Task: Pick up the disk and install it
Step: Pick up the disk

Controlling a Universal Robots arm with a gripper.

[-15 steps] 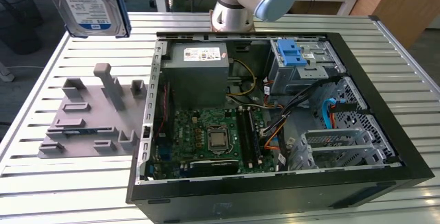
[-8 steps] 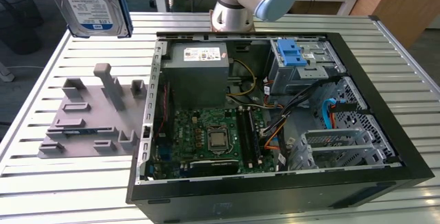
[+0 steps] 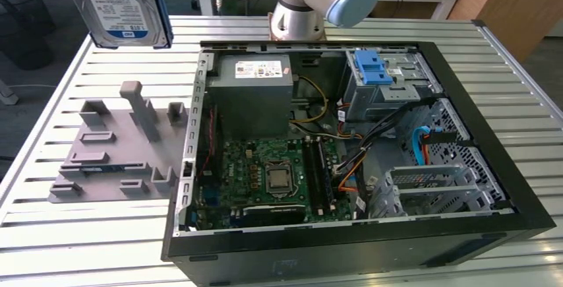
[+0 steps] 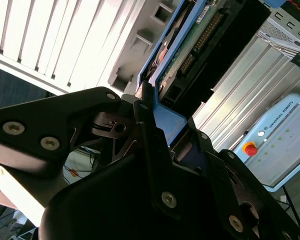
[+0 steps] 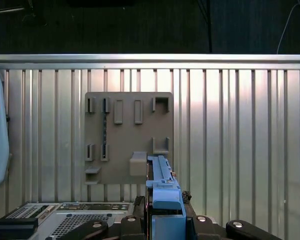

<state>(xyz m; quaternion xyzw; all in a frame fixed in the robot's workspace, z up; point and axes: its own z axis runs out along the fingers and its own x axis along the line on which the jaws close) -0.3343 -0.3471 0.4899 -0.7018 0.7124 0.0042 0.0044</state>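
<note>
The fingers (image 4: pixel 145 115) of the gripper (image 4: pixel 162 120) are shut tight on the disk (image 4: pixel 190 45). The disk (image 3: pixel 123 3) hangs up in the air, near the grey rack (image 3: pixel 105 148). The pick-up is done. The disk is not in the computer (image 3: pixel 492 168) yet.

The slatted metal table (image 3: pixel 97 234) bore two things. Toward the exterior view's left lay a flat grey fixture plate (image 3: pixel 105 161), studded with upright holders and slots. Just beside it, toward the exterior view's right, sat the open computer case (image 3: pixel 352 251), its insides facing up.
</note>
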